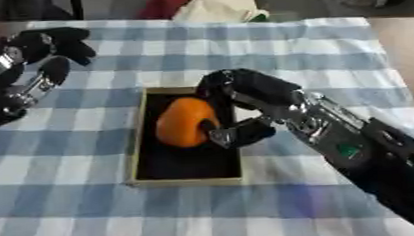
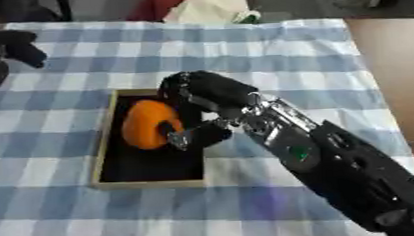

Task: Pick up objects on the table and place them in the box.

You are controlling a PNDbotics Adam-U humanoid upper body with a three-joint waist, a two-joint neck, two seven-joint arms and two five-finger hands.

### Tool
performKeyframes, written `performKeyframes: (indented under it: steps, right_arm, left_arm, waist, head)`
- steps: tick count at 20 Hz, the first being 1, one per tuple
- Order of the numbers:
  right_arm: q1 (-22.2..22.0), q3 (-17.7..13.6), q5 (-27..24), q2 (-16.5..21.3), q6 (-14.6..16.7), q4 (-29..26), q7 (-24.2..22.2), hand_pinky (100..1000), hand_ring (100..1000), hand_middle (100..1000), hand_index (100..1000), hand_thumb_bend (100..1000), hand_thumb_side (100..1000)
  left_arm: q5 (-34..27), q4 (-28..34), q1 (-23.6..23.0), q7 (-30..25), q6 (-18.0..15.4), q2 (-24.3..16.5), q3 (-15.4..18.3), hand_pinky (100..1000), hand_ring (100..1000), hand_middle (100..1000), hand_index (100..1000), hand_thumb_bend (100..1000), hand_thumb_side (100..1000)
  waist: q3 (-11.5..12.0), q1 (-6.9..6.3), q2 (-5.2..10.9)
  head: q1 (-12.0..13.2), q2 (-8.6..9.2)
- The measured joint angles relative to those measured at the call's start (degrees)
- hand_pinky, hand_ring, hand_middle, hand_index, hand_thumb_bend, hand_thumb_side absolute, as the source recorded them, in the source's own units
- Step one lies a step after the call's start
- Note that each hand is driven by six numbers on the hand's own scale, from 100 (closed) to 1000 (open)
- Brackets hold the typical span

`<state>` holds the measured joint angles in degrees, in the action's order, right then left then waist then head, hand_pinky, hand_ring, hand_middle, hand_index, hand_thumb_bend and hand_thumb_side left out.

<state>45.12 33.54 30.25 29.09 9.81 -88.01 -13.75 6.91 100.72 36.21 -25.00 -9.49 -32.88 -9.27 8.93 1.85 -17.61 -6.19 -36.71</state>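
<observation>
An orange rounded object (image 1: 184, 122) sits inside the shallow black box with a tan rim (image 1: 138, 143) in the middle of the checked table. My right hand (image 1: 244, 96) reaches in from the lower right, with fingers curled over the object's top and the thumb (image 1: 238, 134) against its right side. Whether the object rests on the box floor or hangs just above it cannot be told. My left hand (image 1: 29, 67) hovers at the upper left, well clear of the box, fingers relaxed and holding nothing.
A blue and white checked cloth (image 1: 269, 52) covers the table. Beyond its far edge lie red and cream fabric items (image 1: 214, 4). The bare wooden table edge (image 2: 392, 72) shows on the right.
</observation>
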Motion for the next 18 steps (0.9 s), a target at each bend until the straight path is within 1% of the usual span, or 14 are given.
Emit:
performKeyframes:
  steps: [2, 3, 4, 6, 8, 9, 10, 11, 12, 13, 14, 18]
  right_arm:
    - [-0.4, 0.0, -0.1, 0.0, -0.4, 0.0, -2.0, 879, 797, 780, 895, 170, 617]
    - [-0.4, 0.0, 0.1, 0.0, -0.7, 0.1, -2.9, 879, 797, 780, 895, 170, 617]
    - [-0.6, 0.1, 0.4, 0.0, -0.9, 0.2, -3.9, 883, 809, 803, 933, 250, 676]
    - [-0.8, 0.2, 1.3, -0.1, -1.7, 1.0, -5.8, 882, 811, 807, 949, 301, 702]
    - [-0.8, -0.1, 2.5, -0.3, -2.8, 1.8, -7.6, 883, 813, 811, 965, 381, 741]
    - [-0.8, -0.6, 3.0, -0.5, -3.4, 2.1, -8.5, 883, 813, 811, 965, 381, 741]
    - [-0.8, -1.0, 3.5, -0.7, -4.1, 2.3, -9.5, 883, 814, 816, 979, 458, 774]
    - [-0.8, -1.6, 3.9, -0.7, -4.8, 2.5, -10.3, 883, 815, 816, 980, 467, 778]
    - [-0.7, -2.1, 4.4, -0.8, -5.6, 2.6, -11.2, 884, 817, 821, 985, 552, 826]
    - [-0.7, -2.6, 4.7, -0.9, -6.4, 2.7, -11.9, 884, 817, 821, 985, 564, 833]
    - [-0.7, -2.9, 5.0, -1.0, -7.1, 2.8, -12.3, 885, 820, 828, 987, 617, 857]
    - [-0.8, -3.8, 6.5, -1.1, -9.5, 2.8, -12.8, 884, 820, 830, 987, 656, 878]
  left_arm:
    - [0.0, 0.0, 0.0, -0.1, -0.1, 0.0, 0.0, 878, 748, 735, 935, 100, 925]
    - [-0.1, 0.0, -0.1, -0.2, -0.1, 0.0, 0.0, 878, 748, 735, 935, 100, 925]
    - [-0.1, -0.1, -0.1, -0.2, 0.0, 0.0, 0.0, 878, 748, 735, 935, 100, 927]
    - [-0.1, -0.2, -0.3, -0.3, 0.0, 0.0, 0.0, 878, 748, 736, 935, 100, 929]
    - [-0.1, -0.3, -0.4, -0.4, 0.0, 0.0, 0.0, 879, 748, 736, 936, 100, 931]
    - [-0.1, -0.3, -0.4, -0.4, 0.0, 0.1, 0.0, 879, 748, 736, 936, 100, 931]
    - [-0.1, -0.3, -0.5, -0.5, 0.0, 0.1, 0.0, 879, 749, 736, 936, 100, 932]
    - [-0.1, -0.3, -0.5, -0.5, 0.0, 0.1, 0.0, 879, 749, 736, 936, 100, 932]
    - [-0.1, -0.3, -0.5, -0.5, 0.0, 0.1, 0.0, 880, 749, 736, 936, 100, 933]
    - [-0.1, -0.3, -0.5, -0.5, 0.0, 0.1, 0.0, 880, 749, 736, 936, 100, 933]
    - [-0.1, -0.3, -0.5, -0.5, 0.0, 0.1, 0.0, 880, 749, 736, 937, 100, 935]
    - [-0.1, -0.4, -0.9, -0.5, 0.0, 0.1, 0.1, 881, 749, 737, 937, 100, 938]
  waist:
    - [0.0, 0.00, 0.00]
    - [0.0, -0.01, 0.00]
    - [0.0, -0.01, 0.00]
    - [0.0, -0.02, 0.00]
    - [0.0, -0.03, 0.00]
    - [0.0, -0.04, 0.00]
    - [0.0, -0.05, 0.00]
    - [0.0, -0.05, 0.00]
    - [-0.1, -0.05, 0.00]
    - [-0.1, -0.05, 0.00]
    - [-0.1, -0.05, 0.00]
    - [-0.3, -0.05, 0.00]
  head:
    - [0.0, 0.00]
    - [0.0, -0.01]
    - [0.0, -0.01]
    - [0.0, -0.01]
    - [0.0, -0.01]
    - [0.0, -0.01]
    - [0.1, -0.01]
    - [0.1, -0.01]
    - [0.1, -0.01]
    - [0.2, -0.01]
    - [0.2, -0.01]
    - [0.4, -0.01]
